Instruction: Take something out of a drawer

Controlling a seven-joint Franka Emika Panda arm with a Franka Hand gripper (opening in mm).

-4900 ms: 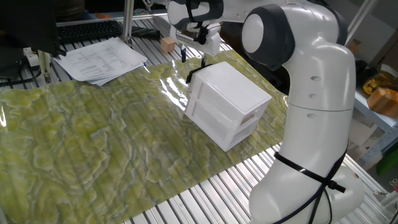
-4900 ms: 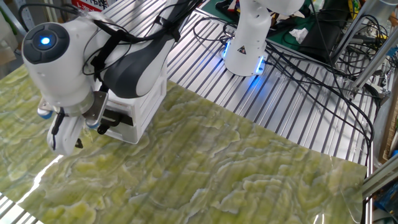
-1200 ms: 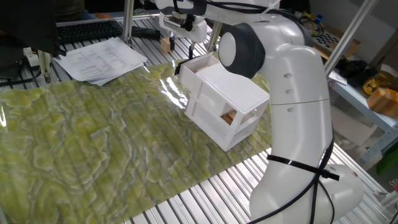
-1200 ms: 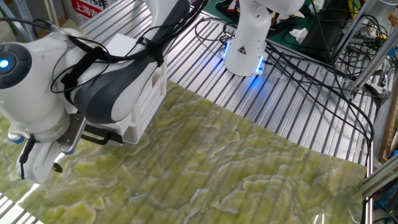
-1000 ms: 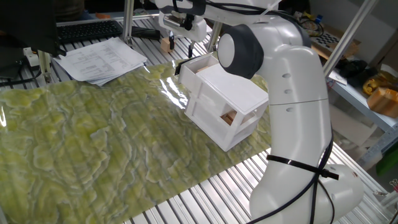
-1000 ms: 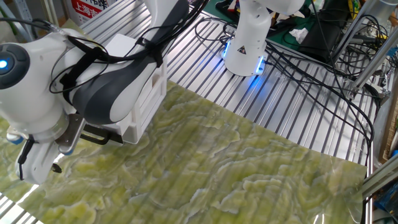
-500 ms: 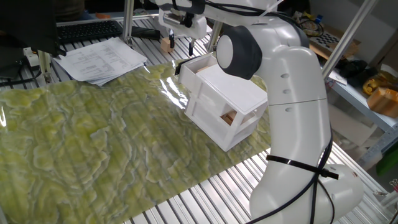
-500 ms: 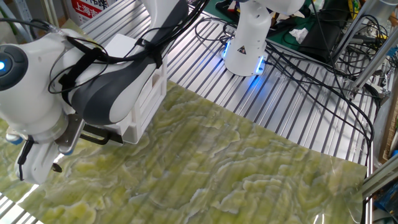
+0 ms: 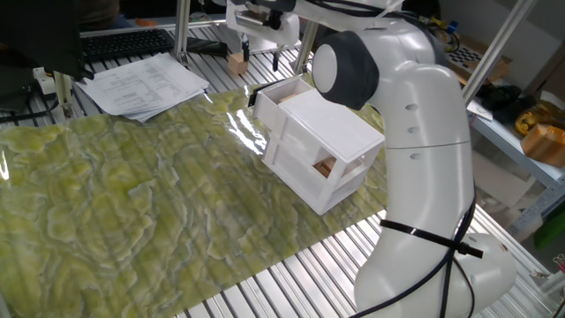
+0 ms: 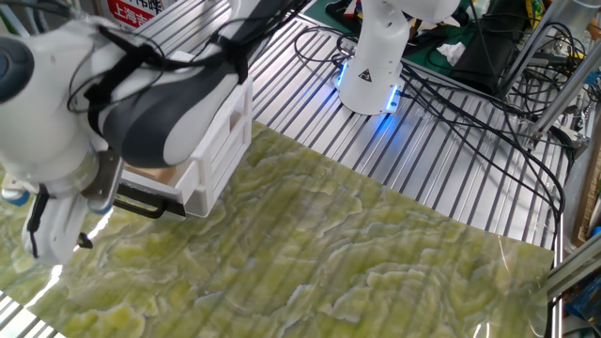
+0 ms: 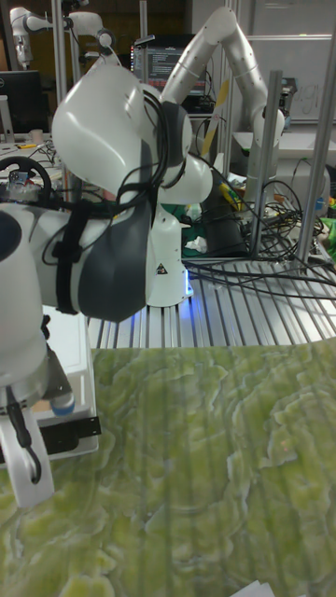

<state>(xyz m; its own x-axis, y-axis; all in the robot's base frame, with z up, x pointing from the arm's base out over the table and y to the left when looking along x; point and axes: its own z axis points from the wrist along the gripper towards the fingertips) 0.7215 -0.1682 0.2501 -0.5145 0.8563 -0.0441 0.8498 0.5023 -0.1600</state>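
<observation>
The white cabinet [image 9: 331, 132] stands on the green mat, and its upper drawer [image 9: 281, 91] is pulled out toward the far side. In the other fixed view a pale tan cube [image 10: 153, 176] lies inside that open drawer [image 10: 183, 183], behind its black handle [image 10: 141, 205]. My gripper [image 9: 260, 57] hangs above and just beyond the handle end of the drawer. It is open, with nothing between its fingers. In the other fixed view the gripper [image 10: 58, 237] sits left of the handle, apart from it. A tan patch [image 9: 324, 166] shows through a slot in the cabinet's near face.
A separate tan wooden block [image 9: 237, 62] sits on the slatted table behind the gripper. A stack of papers [image 9: 146, 84] and a keyboard [image 9: 128, 42] lie at the back left. My own arm's base [image 9: 433, 221] rises right of the cabinet. In the other fixed view that same base [image 10: 371, 66] and cables [image 10: 470, 84] occupy the far side.
The drawer was shut 4.9 s ago and now stands pulled out. Over the last second the gripper has risen a little, uncovering the tan cube in the drawer.
</observation>
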